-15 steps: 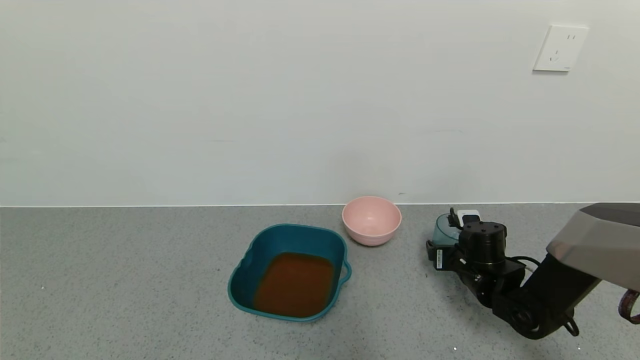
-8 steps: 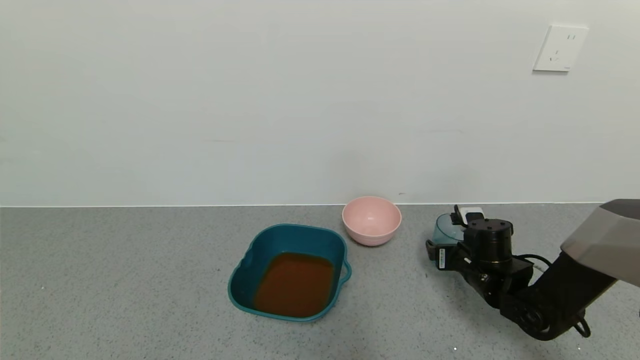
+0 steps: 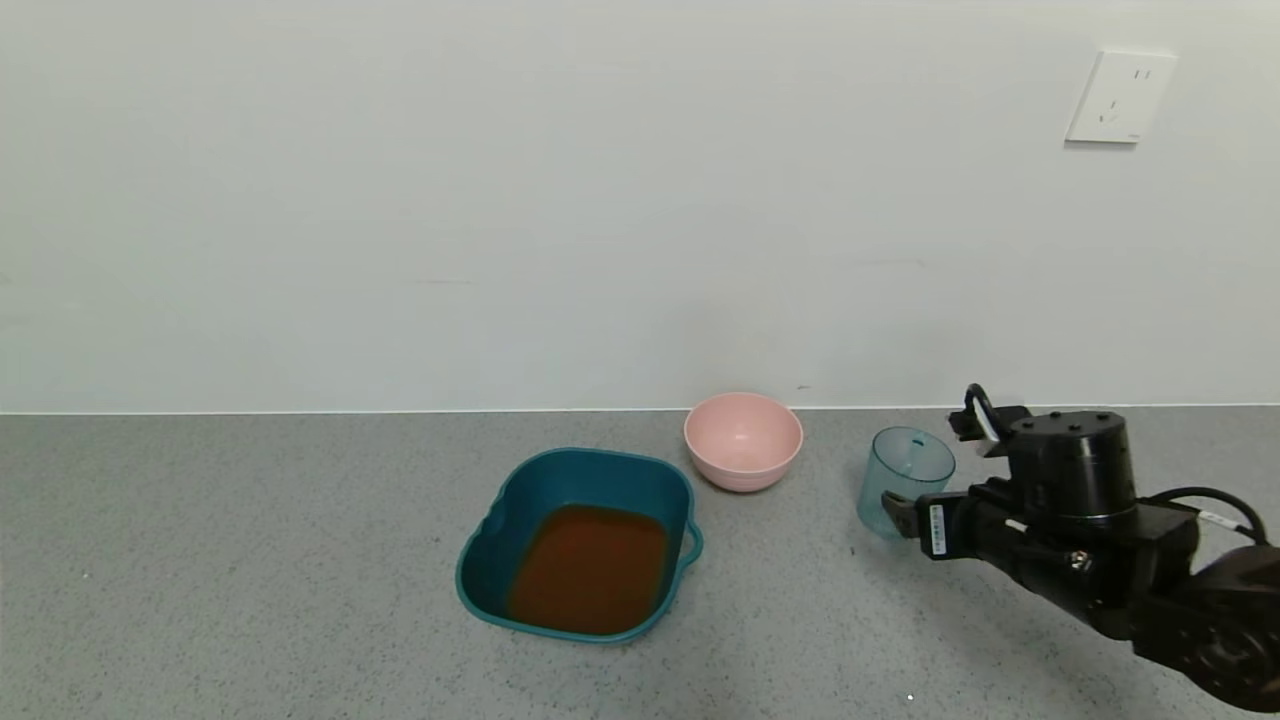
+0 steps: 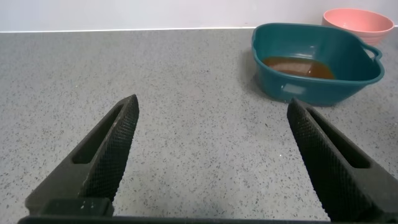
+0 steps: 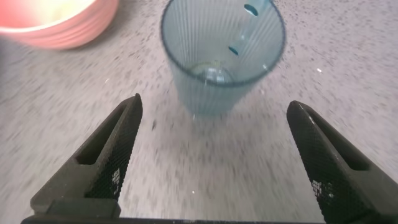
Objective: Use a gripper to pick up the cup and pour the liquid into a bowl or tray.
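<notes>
The cup (image 3: pixel 905 480) stands upright on the grey counter, right of the pink bowl, and looks empty. My right gripper (image 3: pixel 925 470) is open just right of it, its fingertips well above the cup's base, not touching. In the right wrist view the cup (image 5: pixel 221 56) stands ahead of the open right gripper (image 5: pixel 213 109). The dark teal basin (image 3: pixel 600 470) sits at centre and holds the reddish-brown liquid (image 3: pixel 590 565). My left gripper (image 4: pixel 212 102) is open and empty over bare counter; it is out of the head view.
A pink bowl (image 3: pixel 743 440) stands empty behind the basin, near the wall; it also shows in the right wrist view (image 5: pixel 56 25). The left wrist view shows the basin (image 4: pixel 323 87) with the liquid (image 4: pixel 298 65). A wall socket (image 3: pixel 1120 95) is at upper right.
My right gripper has drawn back to the right, off the cup. The cup, partly hidden by the gripper before, now stands free and mostly in view.
</notes>
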Tool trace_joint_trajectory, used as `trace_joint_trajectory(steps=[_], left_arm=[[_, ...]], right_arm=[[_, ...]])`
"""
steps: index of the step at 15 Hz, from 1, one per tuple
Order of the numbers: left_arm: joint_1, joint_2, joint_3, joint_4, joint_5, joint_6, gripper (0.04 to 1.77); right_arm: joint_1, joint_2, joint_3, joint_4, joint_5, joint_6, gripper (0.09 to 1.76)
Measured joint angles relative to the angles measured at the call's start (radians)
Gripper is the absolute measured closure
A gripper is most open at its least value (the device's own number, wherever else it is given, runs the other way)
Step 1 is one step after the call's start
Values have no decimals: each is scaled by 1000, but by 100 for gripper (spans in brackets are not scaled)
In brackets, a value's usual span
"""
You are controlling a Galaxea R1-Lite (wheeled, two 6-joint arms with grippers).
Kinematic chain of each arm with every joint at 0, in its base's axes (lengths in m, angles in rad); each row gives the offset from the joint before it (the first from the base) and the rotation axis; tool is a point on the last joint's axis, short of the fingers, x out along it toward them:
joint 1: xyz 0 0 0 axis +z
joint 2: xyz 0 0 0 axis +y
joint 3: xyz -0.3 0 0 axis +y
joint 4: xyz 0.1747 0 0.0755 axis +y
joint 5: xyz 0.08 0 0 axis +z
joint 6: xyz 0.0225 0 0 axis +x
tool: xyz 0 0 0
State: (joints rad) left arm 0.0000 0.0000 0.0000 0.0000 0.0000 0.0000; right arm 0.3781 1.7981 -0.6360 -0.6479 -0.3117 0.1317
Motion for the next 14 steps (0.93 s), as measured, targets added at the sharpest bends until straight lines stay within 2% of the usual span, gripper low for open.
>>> trace_joint_trajectory(steps=[6,14], left_arm=[[0,0,0,0,0,0,9],[0,0,0,0,0,0,9]], right_arm=[[53,-453,-23,445,5,0,15],[62,-1020,-30,876,-3,-2,15]])
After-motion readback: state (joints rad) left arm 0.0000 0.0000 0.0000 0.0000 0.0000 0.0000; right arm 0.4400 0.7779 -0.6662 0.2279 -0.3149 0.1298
